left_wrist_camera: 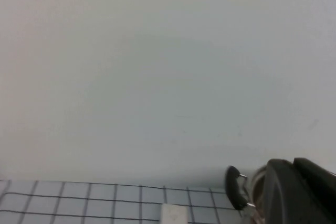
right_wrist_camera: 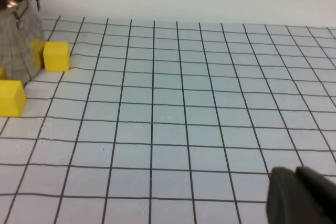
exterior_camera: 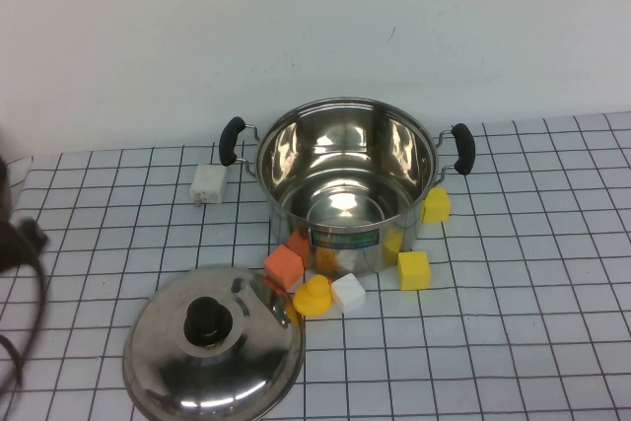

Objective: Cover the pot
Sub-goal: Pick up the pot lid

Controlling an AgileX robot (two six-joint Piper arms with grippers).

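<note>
Lid (exterior_camera: 214, 346) cropped; pot (exterior_camera: 347, 184) uncovered; both jaws partly seen.

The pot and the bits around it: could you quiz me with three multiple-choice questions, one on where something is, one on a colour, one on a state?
1. Where is the lid?
A. On the pot
B. On the table in front of the pot, toward the robot's left
C. Behind the pot

2. What colour is the cube by the pot's front right?
A. Yellow
B. Green
C. Blue

3. What state is the pot in?
A. Covered
B. Tipped over
C. Upright and uncovered

Answers: 1 B, the lid lies knob-up on the grid cloth. 2 A, it is plainly yellow. 3 C, its shiny inside shows. Only part of the left gripper and the right gripper shows in each wrist view.
</note>
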